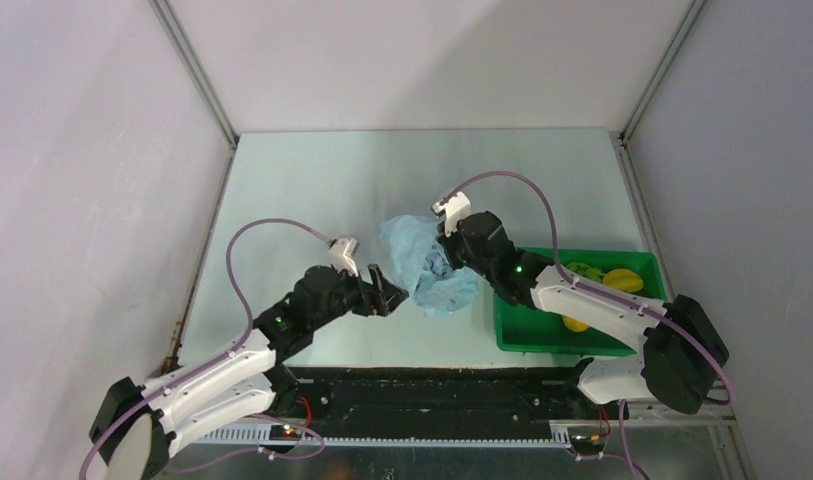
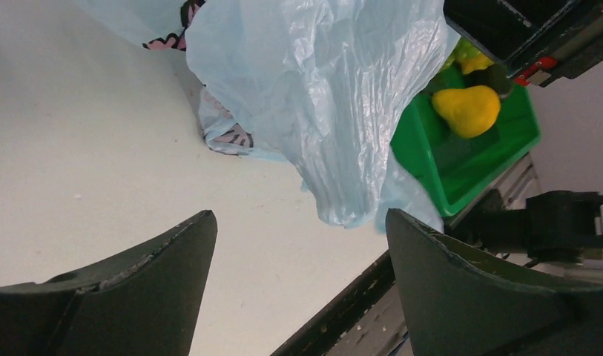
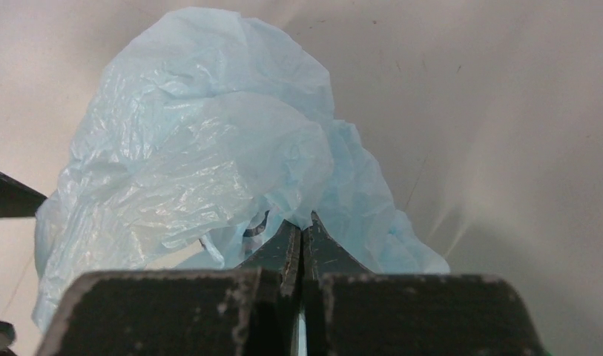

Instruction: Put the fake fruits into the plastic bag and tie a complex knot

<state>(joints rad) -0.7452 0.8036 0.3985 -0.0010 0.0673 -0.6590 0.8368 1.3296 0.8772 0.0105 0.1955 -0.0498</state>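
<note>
Over at the lower left of the overhead view, the left arm reaches toward the middle of the counter (image 1: 312, 190). The left tool (image 1: 392, 292) is released, jaws spread wide with nothing between them, just beside the lower-left edge of the plastic bag (image 1: 429, 265). From its own wrist camera the bag hangs as a crumpled blue drape at the upper centre, ahead of the open jaws and not yet between them. At the centre the bag hangs loosely from the right tool, its pink-and-dark print showing underneath, and I can't make out which way its mouth faces. On the bag's upper right side, the right tool (image 1: 450, 240) is clenched on a fold of the film, the fingertips pressed flat together with plastic caught at their tips. Further right, the green tray (image 1: 542, 330) holds the yellow pear (image 1: 622, 280) and the light-green grapes (image 1: 585, 270), so no fruit has gone in yet. My guess is the job now is getting the mouth open. To do that well, the left tool should close on a single layer or a handle loop opposite the right tool's pinch. Then the two should draw apart gently, without tearing the film, leaving the opening turned toward the tray.
</note>
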